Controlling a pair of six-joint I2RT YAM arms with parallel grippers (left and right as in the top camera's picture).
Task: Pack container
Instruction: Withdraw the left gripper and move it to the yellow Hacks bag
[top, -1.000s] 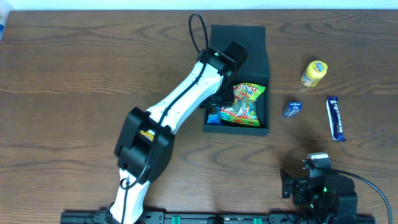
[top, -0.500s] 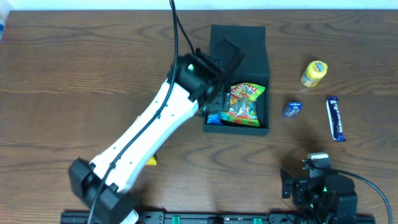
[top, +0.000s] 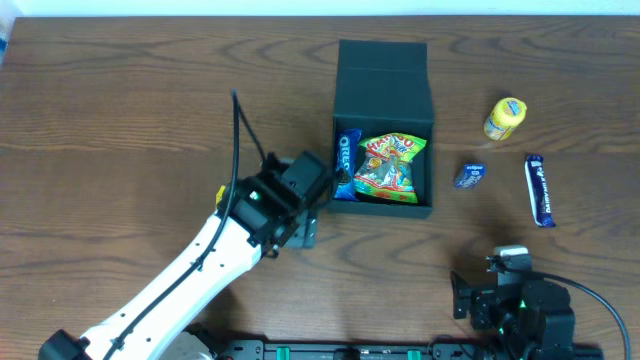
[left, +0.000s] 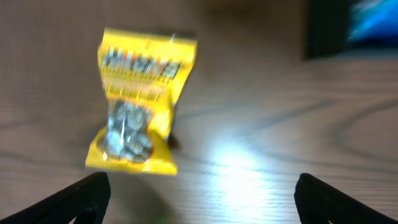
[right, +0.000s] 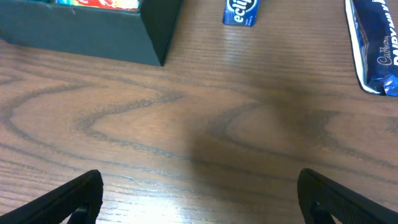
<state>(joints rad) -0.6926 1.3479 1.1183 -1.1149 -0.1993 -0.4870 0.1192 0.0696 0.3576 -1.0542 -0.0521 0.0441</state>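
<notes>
Table: wood grain, goods scattered right. Container sits far centre, flap lid thrown back, well open.

Left arm was reaching into it a second ago. It has now pulled back toward the near left, and the left gripper has its jaws spread wide with nothing between them.

Right gripper is unmoved at the near edge, spread and empty.

Inside now: gummy bag and an Oreo packet beside it on the left wall — freshly dropped, I judge.

Yellow packet lies ahead of the left fingers — likely next. Blue bar and small blue packet are still outside.
</notes>
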